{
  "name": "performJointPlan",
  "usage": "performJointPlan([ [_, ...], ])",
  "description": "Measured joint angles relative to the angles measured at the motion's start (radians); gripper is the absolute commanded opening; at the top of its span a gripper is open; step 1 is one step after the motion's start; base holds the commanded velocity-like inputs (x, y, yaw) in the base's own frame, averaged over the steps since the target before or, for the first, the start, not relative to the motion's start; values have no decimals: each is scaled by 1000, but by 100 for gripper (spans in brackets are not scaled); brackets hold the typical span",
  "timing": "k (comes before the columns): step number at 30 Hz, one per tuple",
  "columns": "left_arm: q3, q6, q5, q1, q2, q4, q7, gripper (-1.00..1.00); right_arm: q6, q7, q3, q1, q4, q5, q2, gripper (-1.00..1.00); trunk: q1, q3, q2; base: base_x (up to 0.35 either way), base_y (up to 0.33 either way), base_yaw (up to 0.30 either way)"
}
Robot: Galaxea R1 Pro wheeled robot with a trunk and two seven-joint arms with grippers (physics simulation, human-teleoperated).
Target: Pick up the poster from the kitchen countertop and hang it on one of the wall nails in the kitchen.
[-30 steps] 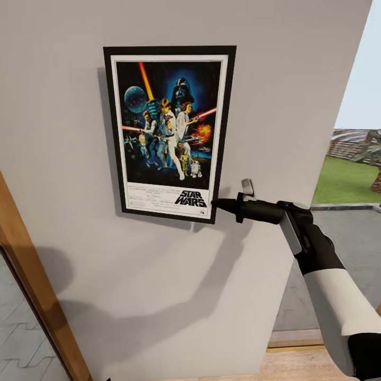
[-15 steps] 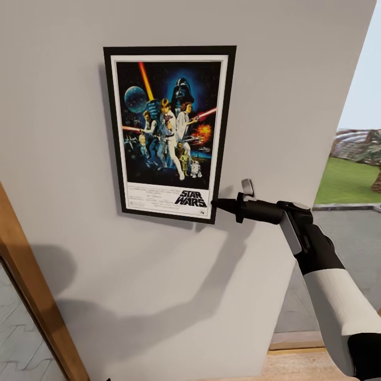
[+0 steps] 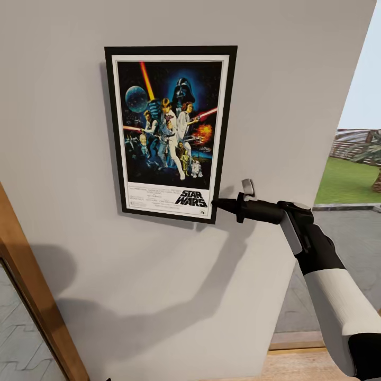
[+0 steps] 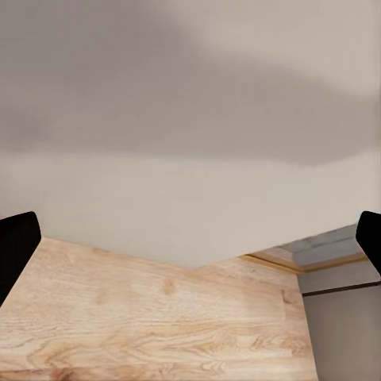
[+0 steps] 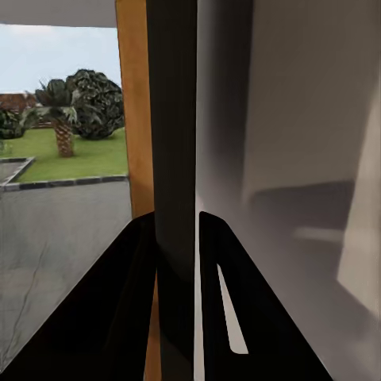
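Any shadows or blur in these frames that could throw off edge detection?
Head view: sharp; the right pincer and its arm cast a broad soft shadow down the wall, and the poster has a thin shadow along its left edge. Right wrist view: the poster's dark edge, gripped between the fingers, is blurred. Left wrist view: soft grey shadow band on the wall.

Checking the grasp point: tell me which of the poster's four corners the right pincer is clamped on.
The lower right corner of the poster, beside the "STAR WARS" lettering. The right pincer grips the frame edge there; the other three corners are free against the wall.
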Motion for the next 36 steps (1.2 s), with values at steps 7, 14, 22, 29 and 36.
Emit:
performJointPlan([
  [7, 0, 0, 0, 0, 0, 0, 0, 100, 0, 0, 0, 0, 0, 0, 0, -100, 0, 0, 0, 0, 0, 0],
  [14, 0, 0, 0, 0, 0, 0, 0, 100, 0, 0, 0, 0, 0, 0, 0, -100, 0, 0, 0, 0, 0, 0],
  [22, -3, 0, 0, 0, 7, 0, 1, 100, 0, 0, 0, 0, 0, 0, 0, -100, 0, 0, 0, 0, 0, 0],
  [29, -3, 1, 0, 0, 9, 0, 1, 100, 0, -1, 0, 0, 0, 0, 0, -100, 0, 0, 0, 0, 0, 0],
  [36, -3, 0, 0, 0, 9, 0, 1, 100, 0, -1, 0, 0, 0, 0, 0, -100, 0, 0, 0, 0, 0, 0],
])
